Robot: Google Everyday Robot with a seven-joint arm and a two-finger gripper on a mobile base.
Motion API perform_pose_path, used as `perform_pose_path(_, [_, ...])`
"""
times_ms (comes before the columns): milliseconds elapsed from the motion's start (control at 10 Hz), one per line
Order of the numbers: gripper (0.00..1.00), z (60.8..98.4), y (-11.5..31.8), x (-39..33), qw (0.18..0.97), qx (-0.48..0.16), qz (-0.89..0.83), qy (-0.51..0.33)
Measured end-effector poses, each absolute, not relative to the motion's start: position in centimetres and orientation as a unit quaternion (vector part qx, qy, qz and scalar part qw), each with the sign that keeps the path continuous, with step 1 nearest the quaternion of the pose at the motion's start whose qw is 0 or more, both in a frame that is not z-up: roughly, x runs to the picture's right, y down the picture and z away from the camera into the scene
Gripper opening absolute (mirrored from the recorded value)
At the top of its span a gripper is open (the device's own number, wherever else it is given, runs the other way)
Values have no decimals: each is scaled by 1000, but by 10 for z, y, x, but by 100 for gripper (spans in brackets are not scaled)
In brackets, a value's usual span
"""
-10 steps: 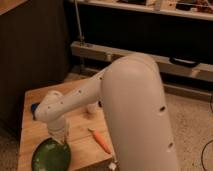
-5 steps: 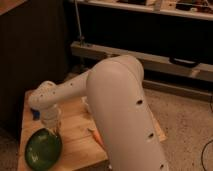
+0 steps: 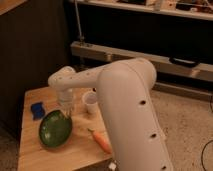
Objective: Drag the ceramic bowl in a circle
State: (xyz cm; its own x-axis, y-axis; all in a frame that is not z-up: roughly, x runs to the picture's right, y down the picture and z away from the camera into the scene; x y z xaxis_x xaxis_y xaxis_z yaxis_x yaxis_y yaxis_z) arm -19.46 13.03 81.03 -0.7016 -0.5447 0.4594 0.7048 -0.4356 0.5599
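Fingers of our gripper (image 3: 65, 111) point down at the far rim of the ceramic bowl (image 3: 55, 130), in the lower left of the frame. They are pinching the rim.

Our green bowl sits on the wooden table (image 3: 75, 152), near its left side. A blue block (image 3: 36, 109) lies just up and left of the bowl. A small white cup (image 3: 90, 102) stands to its upper right, and a carrot (image 3: 101, 141) lies to its right.

We think we are in the middle of dragging the bowl around. Next we need to keep gripping the rim and slide the bowl in a round path, without bumping the block, the cup or the carrot.
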Motion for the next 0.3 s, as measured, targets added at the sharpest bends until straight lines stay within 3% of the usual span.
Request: perform_pose_path(300, [0,814,136,-141,387,-103,-834,-379])
